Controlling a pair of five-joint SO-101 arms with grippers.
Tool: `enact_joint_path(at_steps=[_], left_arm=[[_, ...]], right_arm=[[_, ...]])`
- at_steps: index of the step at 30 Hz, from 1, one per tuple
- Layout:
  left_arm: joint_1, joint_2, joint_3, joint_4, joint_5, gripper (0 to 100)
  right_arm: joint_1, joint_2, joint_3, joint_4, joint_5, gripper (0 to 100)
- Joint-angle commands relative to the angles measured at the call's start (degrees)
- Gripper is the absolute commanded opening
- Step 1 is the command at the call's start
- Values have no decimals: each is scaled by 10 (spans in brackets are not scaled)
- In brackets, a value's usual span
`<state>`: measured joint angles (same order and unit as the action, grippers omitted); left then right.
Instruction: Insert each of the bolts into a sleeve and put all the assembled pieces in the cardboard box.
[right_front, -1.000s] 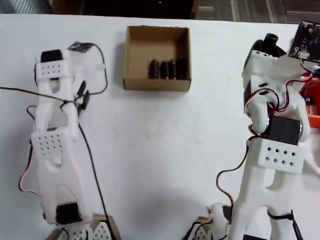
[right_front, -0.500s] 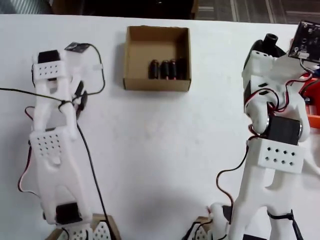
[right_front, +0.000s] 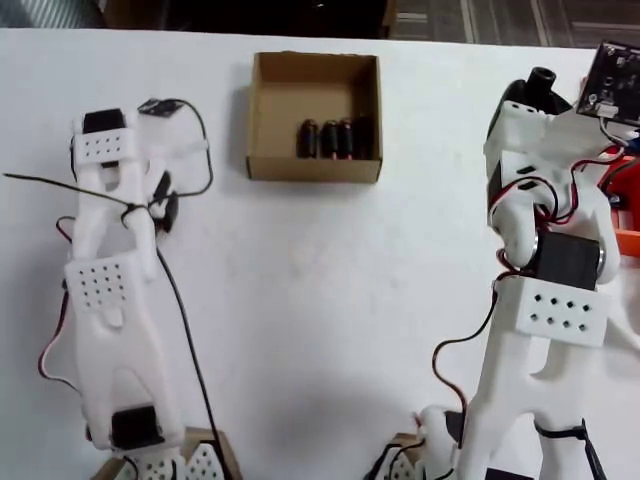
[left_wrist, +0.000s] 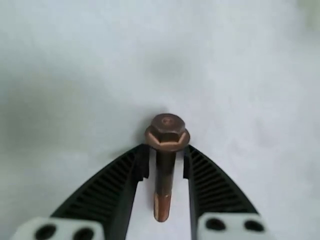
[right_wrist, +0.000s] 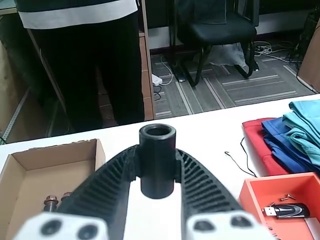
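Left gripper (left_wrist: 166, 161) is closed on a copper-coloured bolt (left_wrist: 167, 132), its two black ribbed fingers (left_wrist: 125, 175) pressing the shank from either side just under the hexagonal head. The head sticks out beyond the fingertips, and the plain end of the shank runs back between the fingers toward the wrist. Beneath the bolt lies the bare white worktop (left_wrist: 240, 65); whether the bolt touches it cannot be told.

Right gripper (right_wrist: 157, 167) is clamped on a black sleeve (right_wrist: 157, 142), which stands upright between the ribbed fingers (right_wrist: 205, 185) with its open bore facing up and its upper part clear of them.

From above, the left arm (right_front: 110, 300) stretches along the left side of the worktop (right_front: 320, 300), its far end level with the cardboard box (right_front: 313, 168) and off to the box's left. The right arm (right_front: 545, 300) stands at the right side, with the sleeve (right_front: 542, 77) showing as a dark cylinder at its far end, to the right of the box and well apart from it.

The box sits open at the far middle of the worktop. Several dark assembled pieces (right_front: 330, 138) lie side by side in it, close to the near wall and toward the right-hand corner. In the right wrist view the same box (right_wrist: 20, 165) appears beyond the gripper, and the copper-coloured bolt heads (right_wrist: 50, 202) of two pieces show inside it.

Past the right arm there is an orange tray (right_wrist: 252, 192) holding a small flat stick and a few screws, with folded red and blue cloths (right_wrist: 287, 135) just behind it.
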<state>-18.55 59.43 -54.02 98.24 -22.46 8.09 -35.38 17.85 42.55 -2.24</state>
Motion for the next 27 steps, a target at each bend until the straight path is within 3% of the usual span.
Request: enact_joint_path(at_steps=[1, 14, 19, 27], left_arm=[[-1, 1, -42, -4, -4, 134], [11, 1, -45, -17, -26, 129], [16, 11, -40, -21, -61, 23], [15, 16, -56, 16, -48, 25]], right_arm=[[-3, -7, -31, -12, 1, 22], [-3, -7, -31, -12, 1, 22], [-3, -7, -31, -12, 1, 22], [-3, -7, -31, -12, 1, 22]])
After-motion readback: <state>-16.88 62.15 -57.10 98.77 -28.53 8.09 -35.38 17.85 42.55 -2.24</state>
